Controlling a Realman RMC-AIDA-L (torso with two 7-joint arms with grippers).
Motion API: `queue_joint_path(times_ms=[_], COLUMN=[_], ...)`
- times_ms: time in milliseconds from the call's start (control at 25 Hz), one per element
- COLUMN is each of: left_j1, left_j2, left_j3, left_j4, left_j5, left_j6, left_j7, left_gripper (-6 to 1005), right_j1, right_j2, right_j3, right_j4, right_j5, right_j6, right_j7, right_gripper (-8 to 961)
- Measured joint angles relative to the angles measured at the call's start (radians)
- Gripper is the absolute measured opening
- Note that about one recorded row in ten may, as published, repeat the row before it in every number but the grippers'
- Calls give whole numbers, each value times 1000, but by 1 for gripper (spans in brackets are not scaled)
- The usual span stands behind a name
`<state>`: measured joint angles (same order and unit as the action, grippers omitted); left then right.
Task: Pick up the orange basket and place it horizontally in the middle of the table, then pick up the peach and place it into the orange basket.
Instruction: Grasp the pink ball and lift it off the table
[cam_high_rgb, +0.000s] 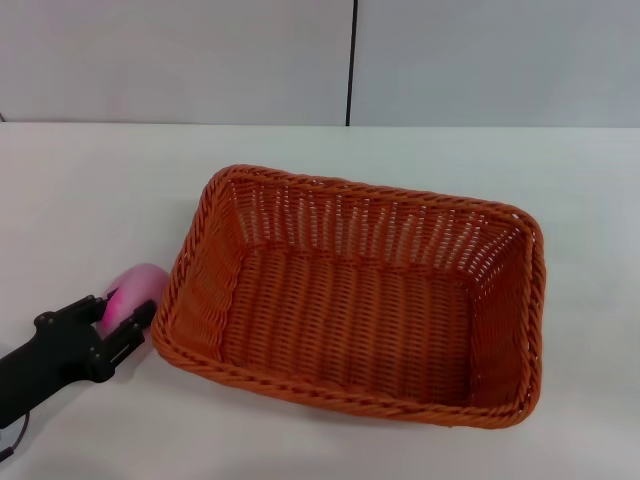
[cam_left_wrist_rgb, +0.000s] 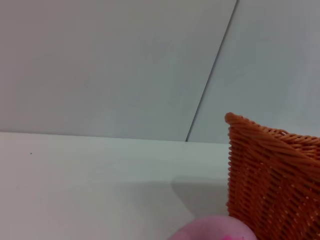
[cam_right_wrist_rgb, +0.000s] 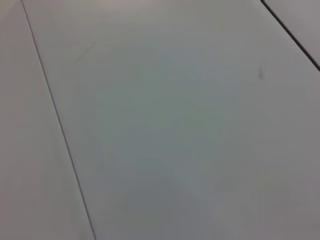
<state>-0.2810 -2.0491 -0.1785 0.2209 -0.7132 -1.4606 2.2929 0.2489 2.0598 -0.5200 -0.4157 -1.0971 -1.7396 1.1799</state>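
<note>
The orange basket (cam_high_rgb: 350, 310) lies on the white table (cam_high_rgb: 90, 190), its long side running left to right and its open top up; one corner of it (cam_left_wrist_rgb: 275, 180) shows in the left wrist view. The peach (cam_high_rgb: 140, 285) is pale pink with a magenta blotch and rests on the table against the basket's left end. Its top edge (cam_left_wrist_rgb: 215, 229) is very near the left wrist camera. My left gripper (cam_high_rgb: 118, 315) is at the peach's near side, reaching in from the lower left. The right gripper is out of view.
A pale wall with a dark vertical seam (cam_high_rgb: 350, 60) stands behind the table. Bare tabletop stretches to the left of and behind the basket. The right wrist view holds only a plain pale surface with thin dark lines (cam_right_wrist_rgb: 55, 115).
</note>
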Motion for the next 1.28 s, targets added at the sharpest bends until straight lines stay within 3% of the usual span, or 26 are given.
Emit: queue_joint_path(times_ms=[40, 520, 640, 760, 840, 960, 1000, 1040, 1080, 1280], left_j1=[0, 7, 16, 18, 26, 26, 27, 27, 25, -1], left_j2=[0, 0, 2, 3, 7, 7, 7, 7, 3, 2], left_j3=[0, -17, -100, -125, -248, -248, -303, -303, -386, -400], left_j4=[0, 0, -2, -5, -12, -12, -12, -12, -33, -109], left_j5=[1, -8, -10, -10, -18, -18, -26, -26, -35, -32], left_j6=[-1, -23, -57, -66, -115, -115, -142, -142, -230, -318], left_j7=[0, 1, -5, -8, -44, -44, -68, -68, -121, -161], left_gripper=[469, 344, 312, 284, 272, 255, 249, 237, 226, 181], right_j1=[0, -1, -2, -2, -1, -1, -1, -1, -1, 0], right_j2=[0, -3, -3, -5, -6, -6, -6, -6, -6, -4], right_j3=[0, -2, -1, 0, 1, 1, 0, 0, 0, -5], right_j4=[2, 3, 5, 21, 26, 27, 27, 28, 28, 29], right_j5=[0, -1, -1, -1, -1, -1, -1, -1, -1, -1], right_j6=[0, 6, 8, 8, 7, 6, 6, 6, 6, 9], right_j7=[-1, -3, -3, -3, -3, -3, -3, -3, -3, -5], right_gripper=[458, 458, 458, 458, 458, 458, 458, 458, 458, 458])
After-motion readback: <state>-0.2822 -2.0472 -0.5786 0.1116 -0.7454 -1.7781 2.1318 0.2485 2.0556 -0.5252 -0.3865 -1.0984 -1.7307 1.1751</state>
